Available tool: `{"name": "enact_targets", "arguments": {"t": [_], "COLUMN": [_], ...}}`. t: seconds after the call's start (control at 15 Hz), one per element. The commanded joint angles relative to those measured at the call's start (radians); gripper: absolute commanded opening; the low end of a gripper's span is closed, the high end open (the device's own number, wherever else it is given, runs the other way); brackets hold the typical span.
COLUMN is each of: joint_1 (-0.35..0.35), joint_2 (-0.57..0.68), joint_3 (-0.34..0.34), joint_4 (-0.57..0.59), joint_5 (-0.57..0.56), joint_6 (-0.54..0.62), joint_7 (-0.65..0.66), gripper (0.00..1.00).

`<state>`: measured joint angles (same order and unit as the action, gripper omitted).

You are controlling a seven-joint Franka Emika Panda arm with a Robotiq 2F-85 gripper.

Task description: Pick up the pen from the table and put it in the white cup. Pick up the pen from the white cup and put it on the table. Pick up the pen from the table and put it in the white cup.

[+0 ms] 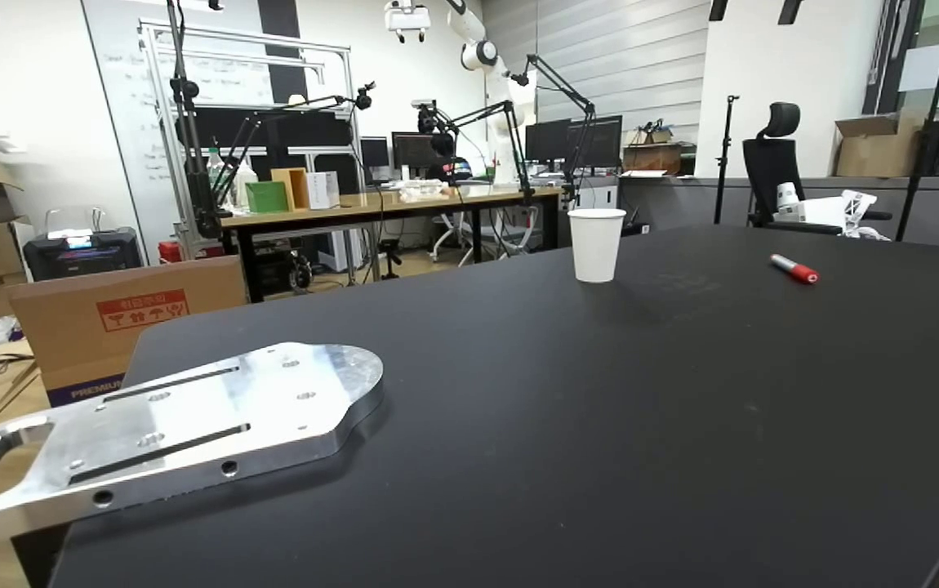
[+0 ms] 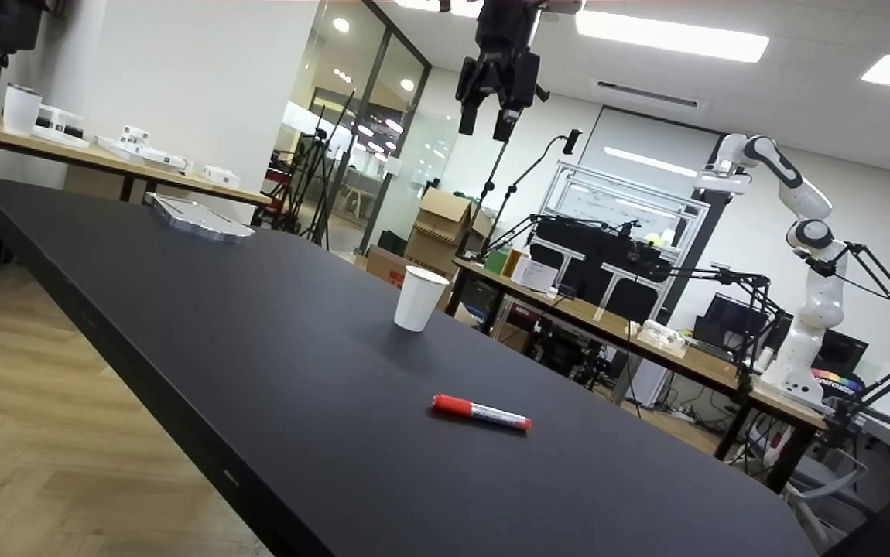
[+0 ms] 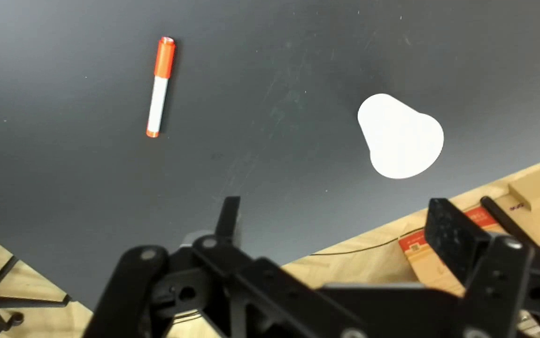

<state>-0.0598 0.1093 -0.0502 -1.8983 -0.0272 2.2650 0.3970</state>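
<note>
The pen (image 1: 794, 269) lies flat on the black table (image 1: 518, 457), apart from the white cup (image 1: 596, 245), which stands upright. Both also show in another exterior view, the pen (image 2: 481, 412) with its red cap and light barrel, the cup (image 2: 419, 300) near the table's edge. In the wrist view the pen (image 3: 160, 89) is at the upper left and the cup (image 3: 401, 138) at the right, too bright to see inside. My gripper (image 3: 335, 202) is open and empty. In an exterior view the gripper (image 2: 485, 128) hangs high above the table; only its fingertips (image 1: 754, 10) show at the top in another.
A shiny metal plate (image 1: 233, 400) lies at one end of the table, overhanging the edge. Beyond the table stand a cardboard box (image 1: 131, 314), a cluttered wooden workbench (image 2: 592, 309) with another white arm (image 2: 820, 302), and a black chair (image 1: 772, 163).
</note>
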Motion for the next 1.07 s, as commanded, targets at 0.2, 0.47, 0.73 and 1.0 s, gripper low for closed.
{"name": "enact_targets", "arguments": {"t": [0.2,0.47,0.73,1.0], "joint_1": [-0.002,-0.016,-0.027,-0.027], "joint_2": [-0.060,-0.044,-0.076,-0.077], "joint_3": [-0.061,-0.070,-0.074,-0.073], "joint_4": [-0.104,-0.099,-0.138,-0.140], "joint_5": [-0.016,-0.003,-0.003,-0.003], "joint_6": [0.071,0.058,0.058,0.058], "joint_7": [0.279,0.255,0.273,0.276], "gripper": [1.00,1.00,1.00,1.00]}}
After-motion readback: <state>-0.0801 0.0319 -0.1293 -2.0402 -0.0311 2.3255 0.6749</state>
